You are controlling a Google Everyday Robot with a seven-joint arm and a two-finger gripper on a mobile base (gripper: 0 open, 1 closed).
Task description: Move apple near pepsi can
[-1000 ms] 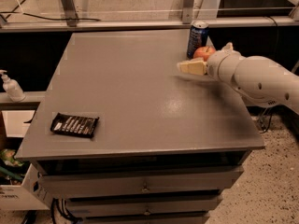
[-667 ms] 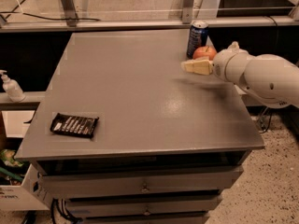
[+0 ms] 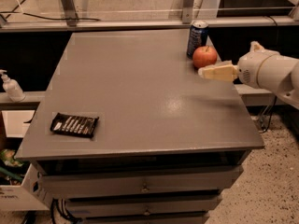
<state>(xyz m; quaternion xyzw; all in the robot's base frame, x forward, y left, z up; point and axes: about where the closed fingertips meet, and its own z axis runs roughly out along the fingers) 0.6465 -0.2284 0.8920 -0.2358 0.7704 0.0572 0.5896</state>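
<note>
Dim warm light, soft tabletop (image 3: 121,78) glare beside hand (image 3: 203,72)

Red apple (image 3: 204,57), stem up, just beside upright blue pepsi can (image 3: 197,36); gripper (image 3: 205,72) near apple

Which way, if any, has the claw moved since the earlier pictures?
Yes. Against the pepsi can, which stayed put, the claw has drawn back to the right in the view; it now lies just in front of the apple.

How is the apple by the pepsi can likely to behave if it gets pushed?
The apple is round, so it would probably roll rather than slide. It sits beside the upright pepsi can, so a shove might tip that. The gripper hovers just below-right of the apple in view.
</note>
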